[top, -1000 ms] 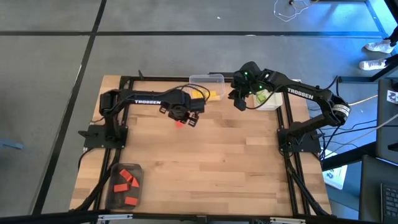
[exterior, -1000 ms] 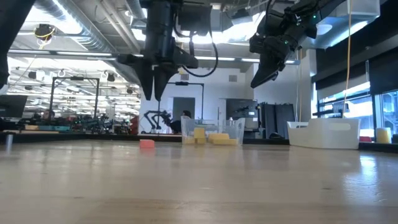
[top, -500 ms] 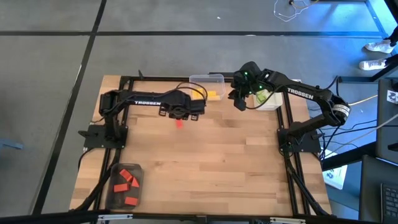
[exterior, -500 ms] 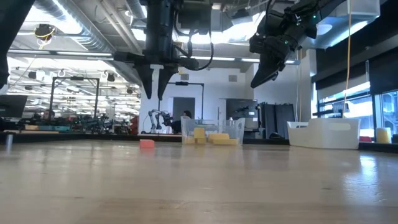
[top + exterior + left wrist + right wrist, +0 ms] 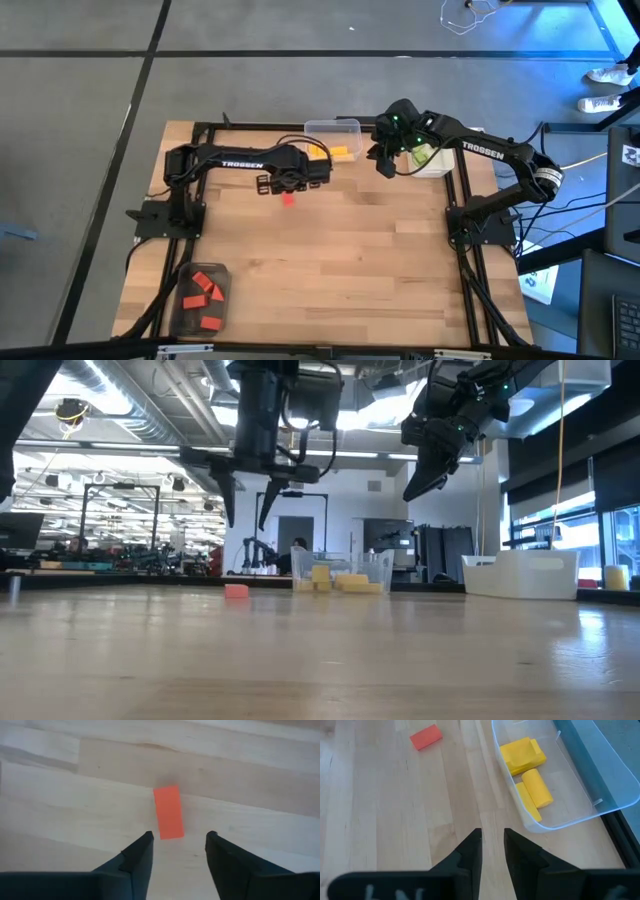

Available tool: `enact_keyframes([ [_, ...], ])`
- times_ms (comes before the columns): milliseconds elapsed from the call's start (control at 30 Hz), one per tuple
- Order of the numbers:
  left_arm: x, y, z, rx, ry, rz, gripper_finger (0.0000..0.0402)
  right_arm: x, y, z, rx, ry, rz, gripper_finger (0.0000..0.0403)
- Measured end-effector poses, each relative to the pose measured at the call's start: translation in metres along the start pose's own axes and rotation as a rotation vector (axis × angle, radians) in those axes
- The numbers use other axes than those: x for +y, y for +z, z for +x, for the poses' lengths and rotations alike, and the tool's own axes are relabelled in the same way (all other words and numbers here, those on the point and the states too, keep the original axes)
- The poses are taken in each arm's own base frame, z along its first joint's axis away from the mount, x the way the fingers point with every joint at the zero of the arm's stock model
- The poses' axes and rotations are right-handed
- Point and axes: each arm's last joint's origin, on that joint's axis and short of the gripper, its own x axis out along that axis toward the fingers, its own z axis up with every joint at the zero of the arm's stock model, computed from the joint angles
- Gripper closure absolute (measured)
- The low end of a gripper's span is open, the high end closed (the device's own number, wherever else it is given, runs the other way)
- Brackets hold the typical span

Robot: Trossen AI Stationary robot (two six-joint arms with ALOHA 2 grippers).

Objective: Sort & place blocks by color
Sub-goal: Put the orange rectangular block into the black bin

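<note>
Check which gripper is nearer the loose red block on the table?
Left. The left gripper hangs open right above the red block, which lies on the wood. The right gripper is raised off to the side, beyond the yellow-block container.

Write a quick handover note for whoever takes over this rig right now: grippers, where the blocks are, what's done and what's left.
Left gripper: open, empty, above the lone red block lying on the table.
Right gripper: empty, raised near the yellow-block container.
Done: red blocks in the near-left container; yellow blocks in theirs.
Left: pick up the last red block and place it with the other reds.
</note>
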Motion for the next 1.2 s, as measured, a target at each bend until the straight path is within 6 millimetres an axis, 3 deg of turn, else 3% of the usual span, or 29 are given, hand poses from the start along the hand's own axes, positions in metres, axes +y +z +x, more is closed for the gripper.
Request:
enact_keyframes([
  [233,-0.001,-0.004,0.028,0.023,0.048,-0.030,0.0203,0.000,0.000,0.000,0.000,0.000,0.000,0.0321],
  [467,0.002,-0.002,0.058,0.135,0.075,-0.085,0.0202,0.000,0.000,0.000,-0.003,-0.001,-0.001,0.0321],
  [800,0.011,-0.007,0.089,0.151,0.017,-0.109,0.0203,0.000,0.000,0.000,-0.003,-0.001,-0.001,0.0321],
  [1200,0.011,-0.007,0.095,0.125,-0.016,-0.117,0.0209,0.000,0.000,0.000,-0.004,-0.001,-0.001,0.0321],
])
